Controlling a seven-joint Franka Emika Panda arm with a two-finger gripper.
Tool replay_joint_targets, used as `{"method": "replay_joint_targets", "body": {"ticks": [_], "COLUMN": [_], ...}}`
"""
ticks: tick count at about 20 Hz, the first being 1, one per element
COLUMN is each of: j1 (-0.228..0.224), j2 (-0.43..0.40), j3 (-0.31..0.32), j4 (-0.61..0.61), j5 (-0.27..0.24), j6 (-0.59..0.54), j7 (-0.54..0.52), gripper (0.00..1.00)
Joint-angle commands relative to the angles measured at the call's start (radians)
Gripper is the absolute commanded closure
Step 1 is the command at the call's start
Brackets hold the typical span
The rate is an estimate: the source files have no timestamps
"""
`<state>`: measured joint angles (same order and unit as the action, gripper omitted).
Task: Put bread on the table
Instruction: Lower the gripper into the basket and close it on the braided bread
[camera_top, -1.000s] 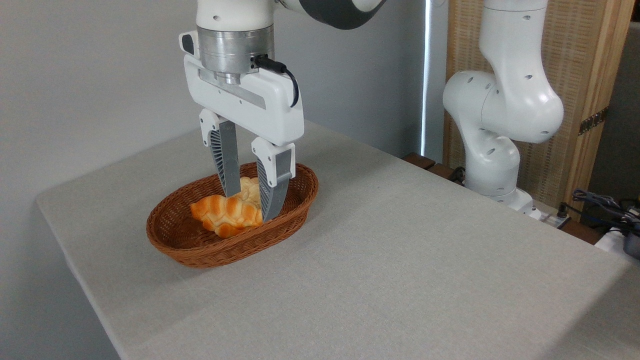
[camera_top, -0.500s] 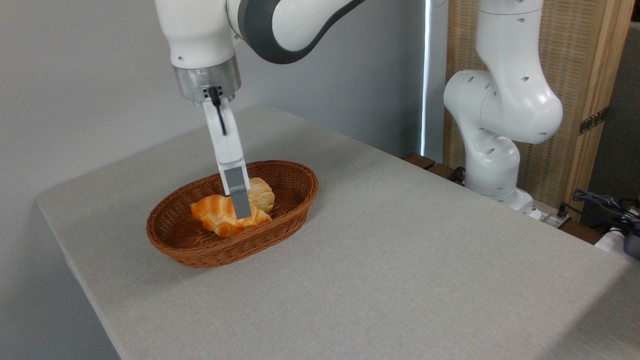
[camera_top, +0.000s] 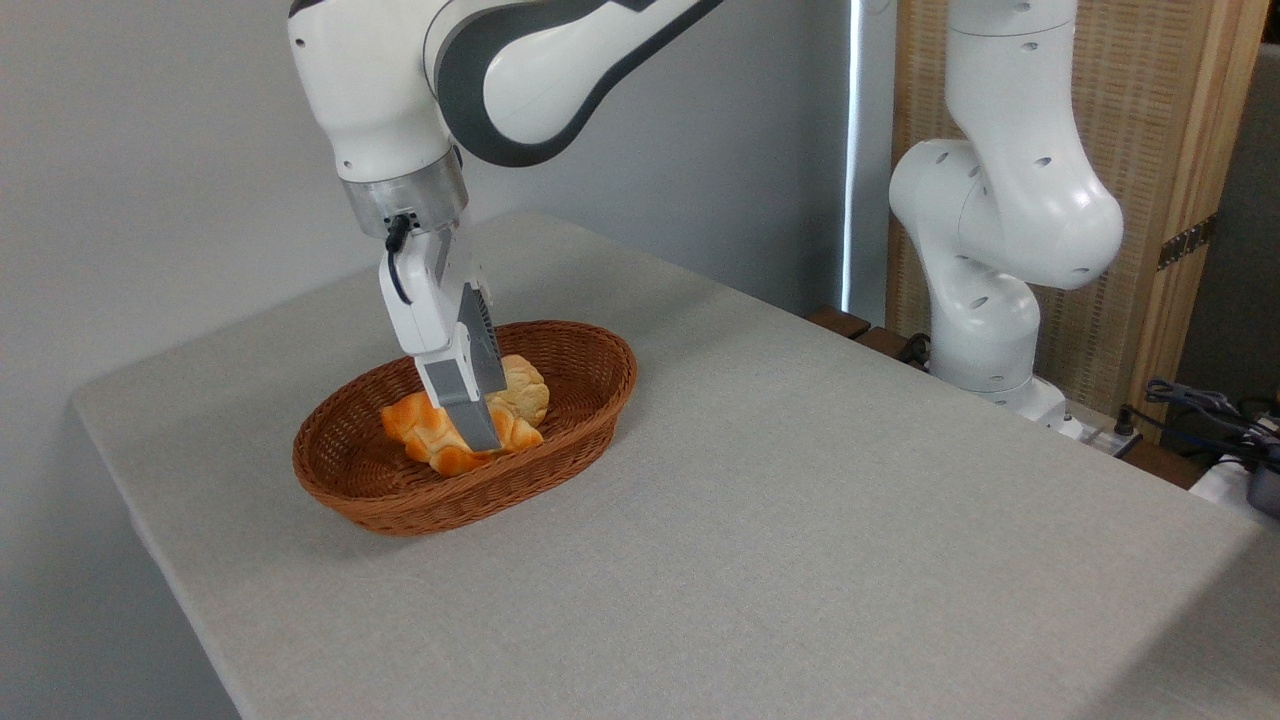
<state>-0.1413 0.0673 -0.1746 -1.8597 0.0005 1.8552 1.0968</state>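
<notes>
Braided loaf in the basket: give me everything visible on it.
The glossy golden-orange braided loaf has rounded bumps with pale seams and looks like glazed bread. It lies lengthwise in the oval brown wicker basket, against a pale tan round bun. The grey-fingered white pincer covers its middle; whether it is gripped cannot be told.

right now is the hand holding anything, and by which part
Cannot be told: the hand is edge-on over the middle of the bread, which lies in the basket, so any grip is hidden.

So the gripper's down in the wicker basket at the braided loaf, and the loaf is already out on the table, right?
Not quite. The fixed camera shows the braided loaf inside the wicker basket, not on the table. The gripper is down at it.
</notes>
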Motion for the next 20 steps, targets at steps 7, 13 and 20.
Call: {"method": "replay_joint_targets", "body": {"ticks": [7,13,20], "j1": [-0.037,-0.035,-0.034], "j2": [0.043,0.051,0.051], "j3": [-0.002,-0.002,0.0], "j4": [0.004,0.004,0.004], "j5": [0.046,0.082,0.082], "j6": [0.024,0.045,0.044], "j7": [0.018,0.021,0.075], "gripper": [0.0,0.34,0.73]}}
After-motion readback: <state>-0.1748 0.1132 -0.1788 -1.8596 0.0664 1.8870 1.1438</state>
